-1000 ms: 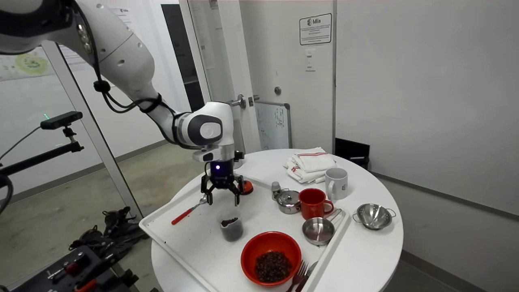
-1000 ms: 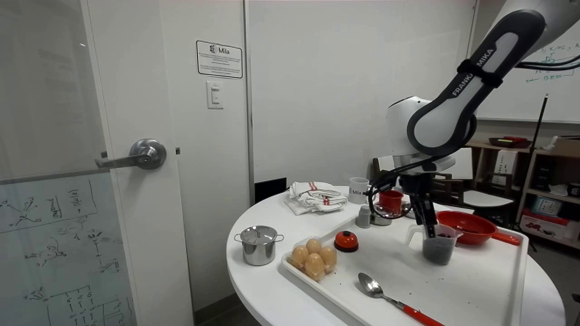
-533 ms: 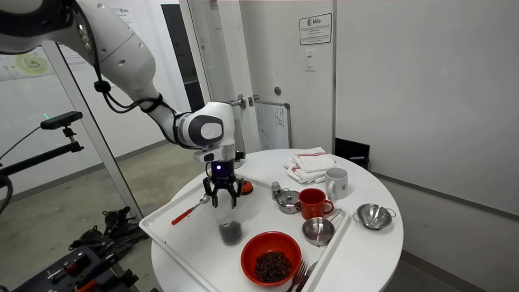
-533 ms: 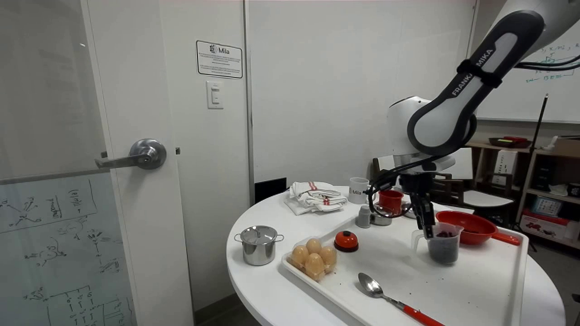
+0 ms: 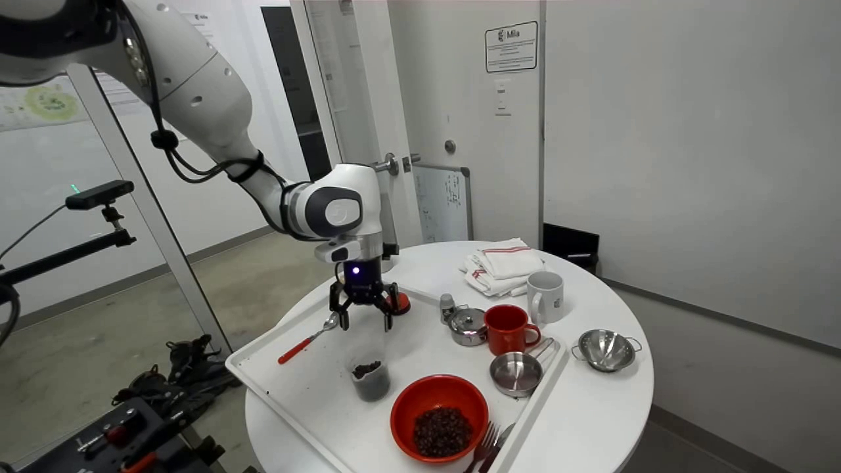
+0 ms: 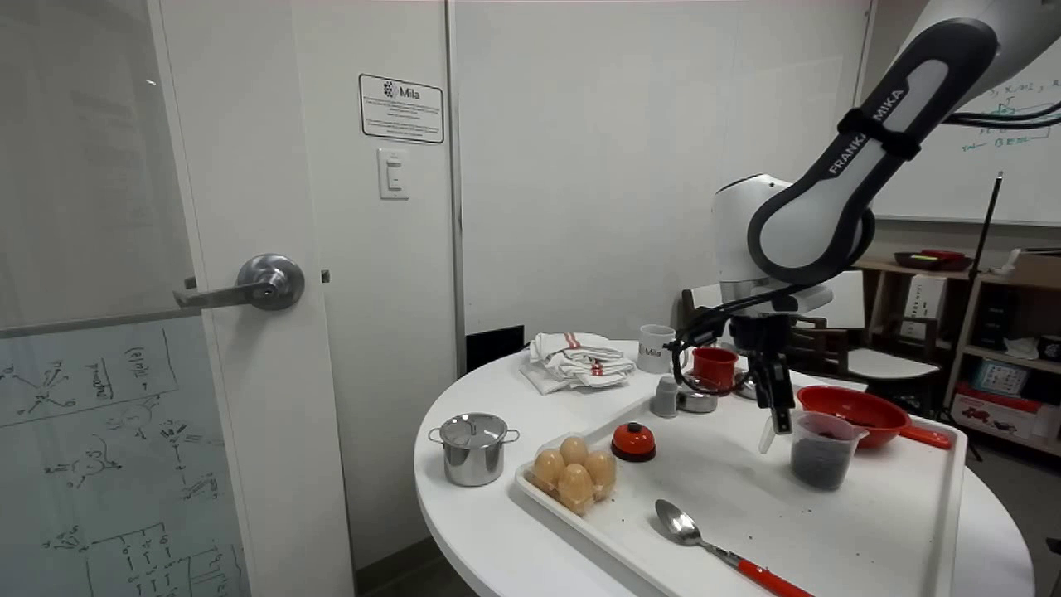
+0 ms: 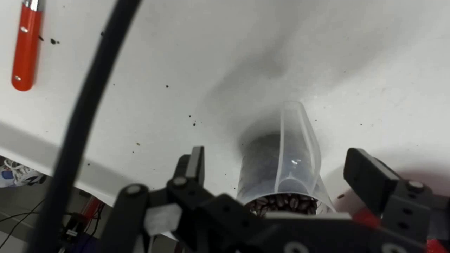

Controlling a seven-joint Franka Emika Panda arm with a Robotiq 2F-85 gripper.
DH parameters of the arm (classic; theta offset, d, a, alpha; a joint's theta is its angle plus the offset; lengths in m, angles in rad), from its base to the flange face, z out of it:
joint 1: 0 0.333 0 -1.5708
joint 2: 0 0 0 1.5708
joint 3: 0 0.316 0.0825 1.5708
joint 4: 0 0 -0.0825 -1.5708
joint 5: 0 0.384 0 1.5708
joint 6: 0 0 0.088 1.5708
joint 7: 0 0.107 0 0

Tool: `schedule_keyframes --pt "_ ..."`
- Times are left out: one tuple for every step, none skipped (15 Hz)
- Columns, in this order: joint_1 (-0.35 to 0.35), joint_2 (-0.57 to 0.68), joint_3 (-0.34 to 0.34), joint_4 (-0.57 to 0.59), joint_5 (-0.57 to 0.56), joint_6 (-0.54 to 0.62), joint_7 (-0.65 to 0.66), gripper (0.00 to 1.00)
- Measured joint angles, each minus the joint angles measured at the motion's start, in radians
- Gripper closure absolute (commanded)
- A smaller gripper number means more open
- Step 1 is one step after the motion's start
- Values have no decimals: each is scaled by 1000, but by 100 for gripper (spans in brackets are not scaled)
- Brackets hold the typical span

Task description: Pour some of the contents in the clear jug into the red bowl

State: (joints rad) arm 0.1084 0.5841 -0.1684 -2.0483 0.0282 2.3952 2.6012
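Tool [image 5: 366, 324]: fingers [image 7: 369, 179] spread wide, gripping nothing, poised over the clear jug [image 5: 371, 384].

Jug handle [image 7: 292, 133]: between the fingers in the wrist view; whether its top lies level with the tips or below them is hard to tell.

Dark beans [image 7: 281, 202]: inside the jug, the jug standing on the tray [image 5: 315, 394].

Red bowl [image 5: 407, 410]: near the jug on that tray, beans in its bottom.

Spoon [image 5: 297, 349]: also on the tray, well apart from the bowl; the bench [image 5: 604, 420] carries it all.

Spill risk: a grasp on the handle seems the likely next step. Should the tool catch only its upper edge, or one finger press before its mate, the jug could twist or topple and throw beans across the tray. A weak pinch could let the jug swing mid-pour, and beans would miss the bowl.

Jug since half a second ago: it stands at a different tilt, slightly shifted, its beans plainer in an exterior view. The fingers have opened wide apart; the bowl has stayed put.
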Motion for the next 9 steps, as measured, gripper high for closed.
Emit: schedule_keyframes --pt "0 -3 0 -4 1 5 0 25" --pt "-1 -6 0 -9 3 10 0 26" --pt "-3 -7 0 -14 9 14 0 34" --pt "-7 -7 2 -19 16 18 0 40" --pt "-12 -7 4 -23 24 20 0 47" --pt "-18 -7 6 -29 33 23 -1 56" --pt "-24 -7 9 -35 41 27 -2 63" --pt "-29 -7 12 -41 49 32 -2 72" --pt "-33 -7 13 -46 55 38 -3 79"
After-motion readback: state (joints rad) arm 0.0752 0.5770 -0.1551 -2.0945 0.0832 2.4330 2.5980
